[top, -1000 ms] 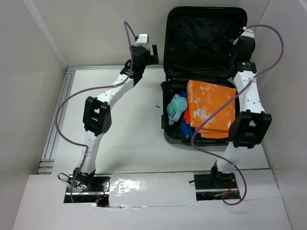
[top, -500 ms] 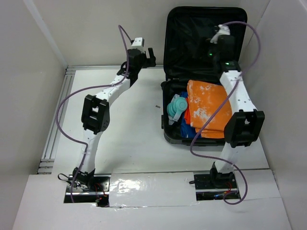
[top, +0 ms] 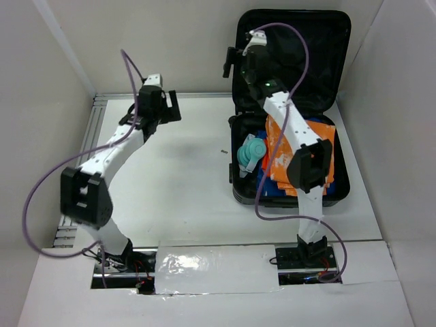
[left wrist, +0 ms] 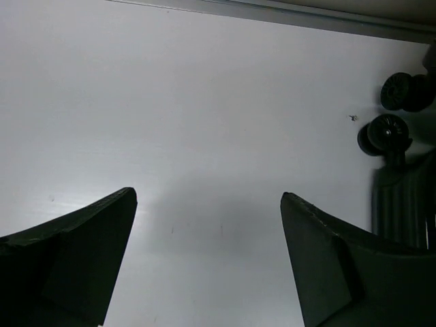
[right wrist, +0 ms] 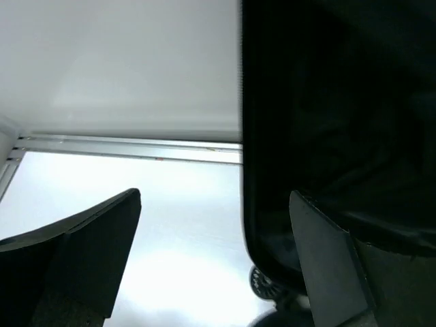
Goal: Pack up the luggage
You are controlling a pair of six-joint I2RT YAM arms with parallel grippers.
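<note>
The luggage lies open at the far right of the worktop, long axis pointing away from me, and my released right end effector has the left edge of the upright lid between its jaws, while my left end effector, also released, is farther away.

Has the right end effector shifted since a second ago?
Yes. The right end effector swung left across the open lid of the luggage, from the lid's right edge to its left edge.
</note>
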